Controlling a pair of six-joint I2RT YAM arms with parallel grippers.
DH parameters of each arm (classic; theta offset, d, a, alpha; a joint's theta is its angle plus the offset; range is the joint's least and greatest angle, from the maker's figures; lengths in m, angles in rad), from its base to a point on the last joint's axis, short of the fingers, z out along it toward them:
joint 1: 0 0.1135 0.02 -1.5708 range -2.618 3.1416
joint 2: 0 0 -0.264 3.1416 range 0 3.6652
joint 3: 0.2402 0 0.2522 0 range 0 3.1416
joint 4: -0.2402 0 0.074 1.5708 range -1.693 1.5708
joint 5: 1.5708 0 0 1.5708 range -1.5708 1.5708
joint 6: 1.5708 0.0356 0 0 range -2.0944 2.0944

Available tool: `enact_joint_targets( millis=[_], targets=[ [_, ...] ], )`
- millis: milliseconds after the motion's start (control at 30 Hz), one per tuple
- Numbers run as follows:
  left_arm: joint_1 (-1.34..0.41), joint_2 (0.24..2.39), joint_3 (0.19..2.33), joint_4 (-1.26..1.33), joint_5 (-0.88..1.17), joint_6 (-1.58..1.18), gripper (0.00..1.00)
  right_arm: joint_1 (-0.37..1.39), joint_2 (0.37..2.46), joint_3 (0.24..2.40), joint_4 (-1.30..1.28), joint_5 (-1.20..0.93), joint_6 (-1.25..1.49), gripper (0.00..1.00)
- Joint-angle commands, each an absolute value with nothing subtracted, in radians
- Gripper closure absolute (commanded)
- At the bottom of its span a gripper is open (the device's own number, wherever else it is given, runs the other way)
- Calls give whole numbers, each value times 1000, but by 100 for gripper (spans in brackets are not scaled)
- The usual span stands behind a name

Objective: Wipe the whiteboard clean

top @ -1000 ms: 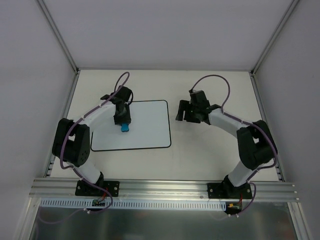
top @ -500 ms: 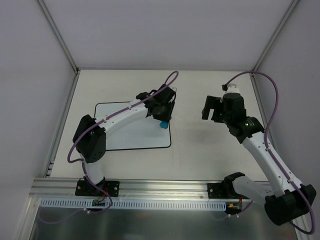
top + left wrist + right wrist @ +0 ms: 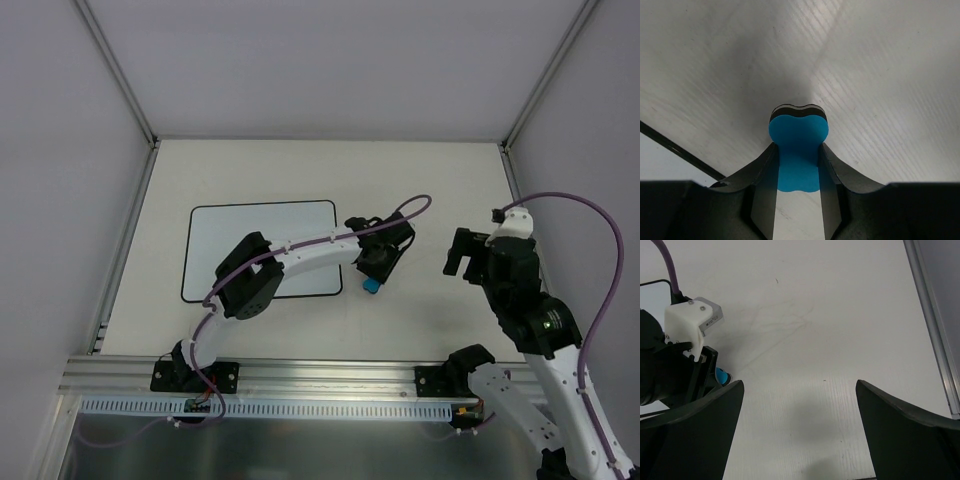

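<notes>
Left gripper (image 3: pixel 797 150) clenched on the blue eraser (image 3: pixel 798 131), off the whiteboard (image 3: pixel 258 240)
The eraser sits over the cream tabletop (image 3: pixel 430 190), just right of the whiteboard's near right corner; the whiteboard lies plain white at left-centre; the right gripper (image 3: pixel 797 390) is spread wide, well to the right.

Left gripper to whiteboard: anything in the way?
Nothing visible. The left gripper, shut on the blue eraser, hangs over the table just off the whiteboard's right edge, with only bare surface between them. The right gripper is open and farther right, well apart.
</notes>
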State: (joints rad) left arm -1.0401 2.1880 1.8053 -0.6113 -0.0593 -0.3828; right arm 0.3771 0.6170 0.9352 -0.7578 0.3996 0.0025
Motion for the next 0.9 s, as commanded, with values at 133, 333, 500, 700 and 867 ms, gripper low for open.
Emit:
enact_joint_targets(
  millis=[133,333,500,700,867],
  targets=[
    [-1038,2220,1847,-626,-77,-437,47,374,509,927,-845,457,-40,1],
    [-1039,2096,1809,-624,-120,-449,1,374,486,957,-854,468,-81,1],
    [-1017,1907,1766,-632,-189,-433,1,374,502,1051,-856,472,-127,1],
    [-869,1583,1707,-644,-253,-382,1,374,581,1199,-856,520,-204,1],
    [-669,1314,1700,-650,-377,-217,1,374,656,1353,-854,566,-270,1]
  ],
)
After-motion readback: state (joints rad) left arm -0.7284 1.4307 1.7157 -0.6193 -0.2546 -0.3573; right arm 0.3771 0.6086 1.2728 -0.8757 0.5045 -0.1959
